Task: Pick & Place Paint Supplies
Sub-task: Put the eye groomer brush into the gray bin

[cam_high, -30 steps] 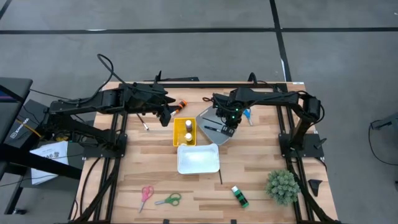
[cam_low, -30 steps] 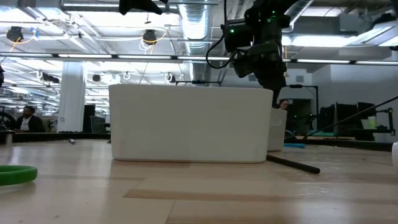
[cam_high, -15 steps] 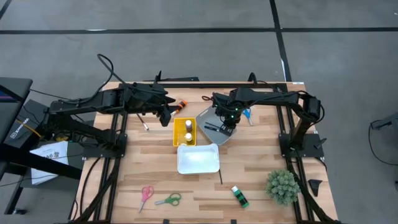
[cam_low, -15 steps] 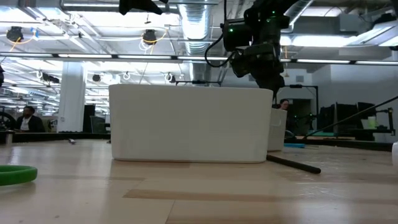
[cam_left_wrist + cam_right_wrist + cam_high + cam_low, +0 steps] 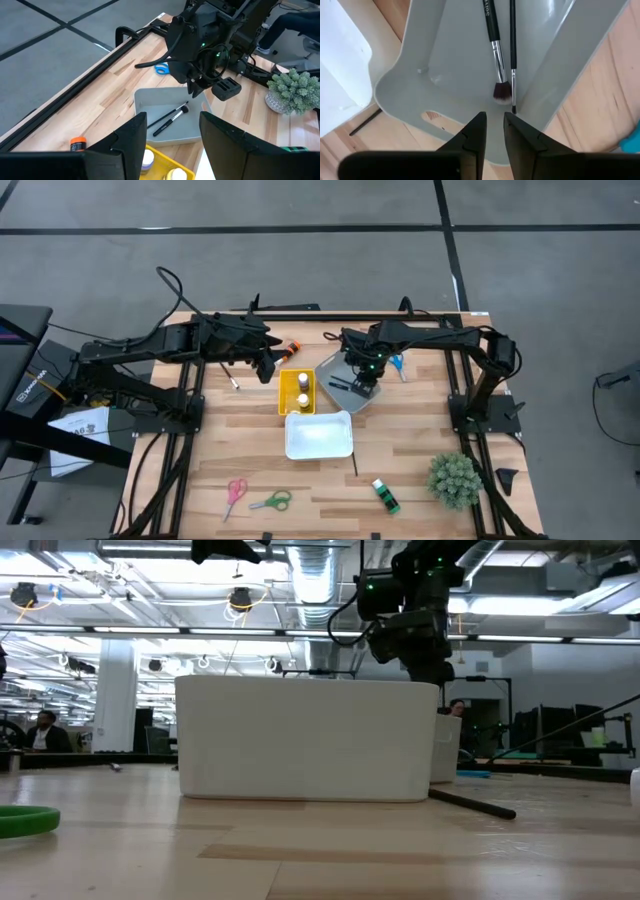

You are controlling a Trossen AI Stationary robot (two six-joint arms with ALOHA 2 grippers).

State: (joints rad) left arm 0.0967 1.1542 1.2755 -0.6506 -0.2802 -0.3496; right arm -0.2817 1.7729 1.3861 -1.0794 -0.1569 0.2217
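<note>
My right gripper [image 5: 493, 117] points down over the near end of a grey tray [image 5: 335, 370], its fingers a little apart with nothing between them. Two dark paintbrushes [image 5: 493, 35] lie side by side on the tray floor, bristle ends toward the gripper. My left gripper [image 5: 268, 368] hangs open and bare beside a yellow tray [image 5: 286, 402] that holds two small bottles [image 5: 301, 388]. An orange bottle [image 5: 293, 348] lies on the wood behind it. Blue scissors [image 5: 398, 363] lie right of the grey tray.
A white tray [image 5: 318, 442] sits in front of the yellow one. Pink scissors [image 5: 235, 490], green scissors [image 5: 272, 501] and a green bottle [image 5: 385, 495] lie near the front edge. A fuzzy plant [image 5: 455, 478] stands front right, and a loose brush [image 5: 354, 465] lies by the white tray.
</note>
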